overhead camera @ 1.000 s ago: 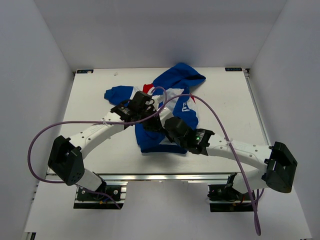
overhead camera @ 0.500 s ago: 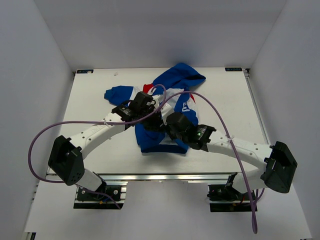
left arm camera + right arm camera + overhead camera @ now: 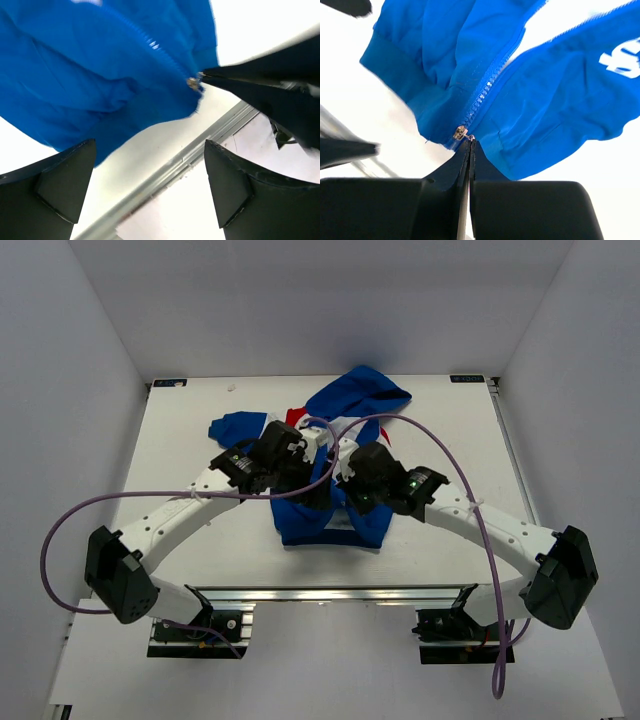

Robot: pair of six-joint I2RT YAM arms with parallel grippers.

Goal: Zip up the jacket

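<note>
Jacket (blue, white chest lettering) lies mid-table, hem toward the arms. Zipper pull sits at the hem, with the right claw pinched together on it. Left claw hangs wide apart just above the hem, holding nothing.

**Top view.** Light is bright and even, coming from overhead. The table reads near white with little surface detail. Shadows are faint and soft-edged. A glare strip runs along the rail at the near edge. The walls read grey-violet. Focus is sharp across the frame.

**Left wrist view.** The table is blown out to plain white at top right. The jacket is smeared and its folds are soft. The left gripper is dark, with crisp edges.

**Right wrist view.** The zipper teeth are crisp. The white ground is clipped. The right gripper is solid black, with almost no detail. Dark shapes at the left edge are out of focus.
</note>
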